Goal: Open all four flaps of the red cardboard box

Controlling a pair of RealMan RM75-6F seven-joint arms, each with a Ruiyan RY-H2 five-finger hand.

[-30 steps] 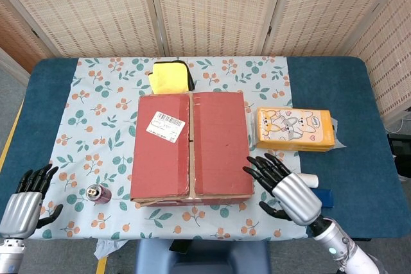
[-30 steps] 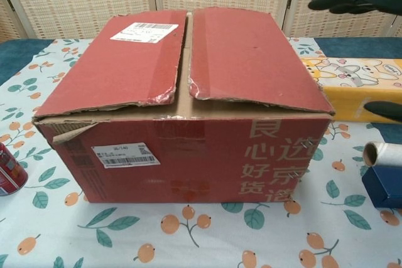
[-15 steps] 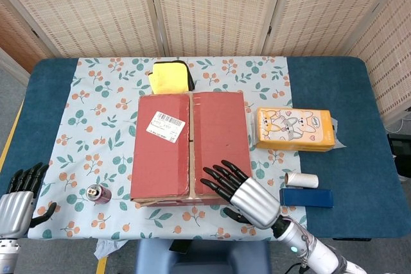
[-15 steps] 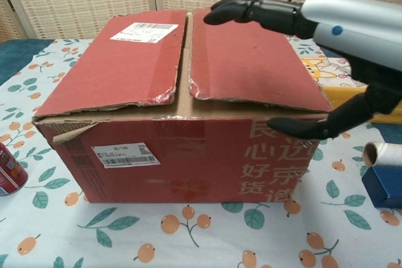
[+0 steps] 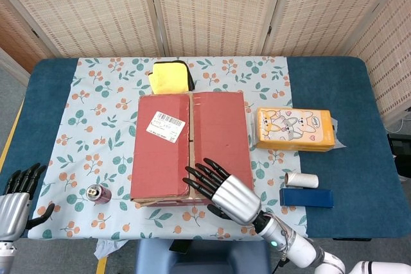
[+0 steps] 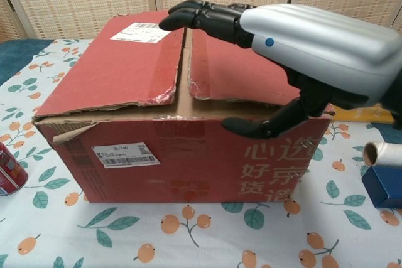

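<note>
Right hand [image 5: 225, 192]: hovering open, fingers spread, over the near edge of the red cardboard box [image 5: 189, 145], fingertips reaching the centre seam [image 5: 191, 142]. Left hand [image 5: 16, 194]: waiting open, well apart at the table's near-left corner. Box: sitting mid-table, both top flaps lying shut, seam running near to far. Soda can [image 5: 97, 193] standing near-left; yellow cloth [image 5: 171, 76] lying just behind the box

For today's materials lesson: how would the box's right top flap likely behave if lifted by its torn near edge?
The flap is thin cardboard, so probably light and bendy. Its ragged edge may tear further. It should hinge along the box's side fold.
</note>
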